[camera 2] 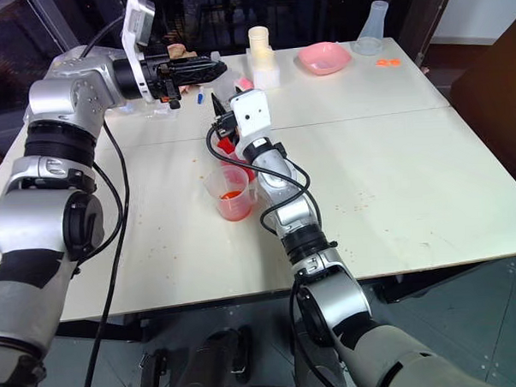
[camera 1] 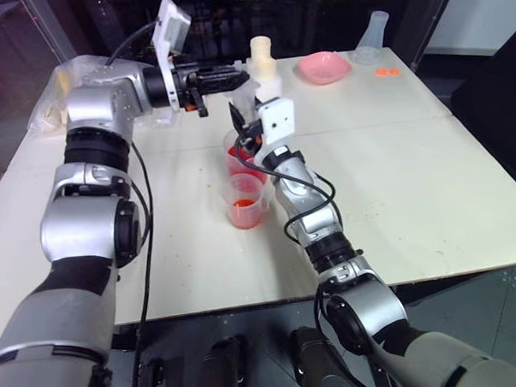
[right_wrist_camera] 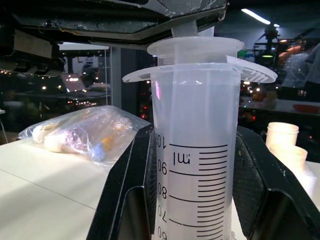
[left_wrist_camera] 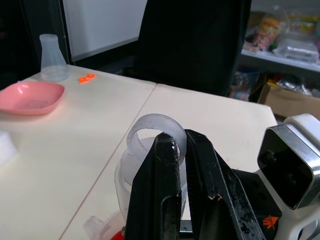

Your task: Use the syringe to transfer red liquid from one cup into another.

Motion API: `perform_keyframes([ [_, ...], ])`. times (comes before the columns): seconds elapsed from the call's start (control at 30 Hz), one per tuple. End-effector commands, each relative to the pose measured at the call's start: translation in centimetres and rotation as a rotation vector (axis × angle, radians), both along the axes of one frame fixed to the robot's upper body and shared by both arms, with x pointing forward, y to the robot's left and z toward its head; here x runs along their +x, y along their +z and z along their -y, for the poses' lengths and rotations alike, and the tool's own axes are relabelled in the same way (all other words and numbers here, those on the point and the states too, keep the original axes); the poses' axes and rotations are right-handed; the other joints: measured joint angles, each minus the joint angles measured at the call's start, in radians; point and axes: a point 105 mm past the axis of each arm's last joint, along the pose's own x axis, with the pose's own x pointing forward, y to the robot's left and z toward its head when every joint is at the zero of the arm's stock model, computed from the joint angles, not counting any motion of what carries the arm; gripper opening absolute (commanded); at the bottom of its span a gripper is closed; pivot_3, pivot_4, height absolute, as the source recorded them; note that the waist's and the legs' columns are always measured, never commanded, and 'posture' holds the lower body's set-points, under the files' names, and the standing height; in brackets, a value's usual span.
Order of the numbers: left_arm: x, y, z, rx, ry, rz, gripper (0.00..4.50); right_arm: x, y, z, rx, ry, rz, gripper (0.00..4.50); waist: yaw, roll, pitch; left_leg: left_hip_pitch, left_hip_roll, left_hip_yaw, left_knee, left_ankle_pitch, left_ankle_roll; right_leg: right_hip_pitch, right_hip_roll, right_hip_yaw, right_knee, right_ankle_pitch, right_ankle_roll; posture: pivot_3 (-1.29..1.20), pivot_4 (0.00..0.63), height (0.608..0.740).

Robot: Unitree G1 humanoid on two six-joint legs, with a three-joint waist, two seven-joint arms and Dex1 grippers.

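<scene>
The clear syringe [right_wrist_camera: 195, 150] with black scale marks stands upright, and my right gripper [camera 1: 242, 117] is shut on its barrel. My left gripper [camera 1: 234, 75] reaches in level from the left and is shut on the white plunger's top ring [left_wrist_camera: 155, 137], its fingers [left_wrist_camera: 165, 195] pinched on the rim. Below the syringe stand two clear cups. The nearer cup [camera 1: 245, 201] holds red liquid [camera 1: 244, 215]. The farther cup [camera 1: 236, 160] is partly hidden by my right gripper and also shows red. The syringe's tip is hidden.
On the white table [camera 1: 412, 187], a pink dish [camera 1: 324, 67], a clear flask [camera 1: 373, 38] and small orange bits [camera 1: 387, 71] lie at the far right. Stacked white cups [camera 1: 263, 65] stand behind the syringe. A plastic bag [camera 1: 65, 95] sits at the far left corner.
</scene>
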Motion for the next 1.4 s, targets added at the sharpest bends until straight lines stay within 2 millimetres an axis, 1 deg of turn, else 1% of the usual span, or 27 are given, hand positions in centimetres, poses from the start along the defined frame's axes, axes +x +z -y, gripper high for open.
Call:
perform_keyframes([
  [0.03,-1.1,3.5,1.1,-0.041,-0.058,0.096,0.03,-0.8,0.9,-1.0,0.03,0.036,0.019,1.36,0.0,0.0,0.0,0.0,0.0,0.0,0.0,0.0,0.0,0.0,0.0,0.0,0.0,0.0,0.0,0.0,0.15,0.74],
  [0.3,-1.4,4.7,1.3,-0.076,-0.059,0.116,0.03,-0.6,-0.5,-1.6,0.039,0.039,-0.023,1.36,0.0,0.0,0.0,0.0,0.0,0.0,0.0,0.0,0.0,0.0,0.0,0.0,0.0,0.0,0.0,0.0,0.15,0.74],
  [0.6,-1.4,4.9,0.9,-0.075,-0.045,0.116,0.03,-0.3,-3.0,-2.1,0.03,0.037,-0.086,1.36,0.0,0.0,0.0,0.0,0.0,0.0,0.0,0.0,0.0,0.0,0.0,0.0,0.0,0.0,0.0,0.0,0.15,0.74],
  [0.77,-1.3,5.1,0.8,-0.075,-0.038,0.12,0.03,-0.2,-4.1,-2.1,0.022,0.036,-0.109,1.36,0.0,0.0,0.0,0.0,0.0,0.0,0.0,0.0,0.0,0.0,0.0,0.0,0.0,0.0,0.0,0.0,0.15,0.74],
  [0.9,-1.3,5.4,0.6,-0.079,-0.027,0.126,0.03,-0.2,-4.5,-2.2,0.017,0.035,-0.119,1.36,0.0,0.0,0.0,0.0,0.0,0.0,0.0,0.0,0.0,0.0,0.0,0.0,0.0,0.0,0.0,0.0,0.15,0.74],
  [1.23,-1.3,7.2,0.2,-0.124,0.0,0.172,0.03,-0.2,-5.4,-2.2,0.007,0.032,-0.14,1.36,0.0,0.0,0.0,0.0,0.0,0.0,0.0,0.0,0.0,0.0,0.0,0.0,0.0,0.0,0.0,0.0,0.15,0.74],
  [1.4,-1.5,7.4,0.2,-0.117,-0.005,0.181,0.03,-0.2,-5.6,-2.1,0.003,0.029,-0.144,1.36,-0.001,0.0,0.0,0.0,0.0,0.0,0.0,0.0,0.0,0.0,0.0,0.0,0.0,0.0,0.0,0.0,0.15,0.74],
])
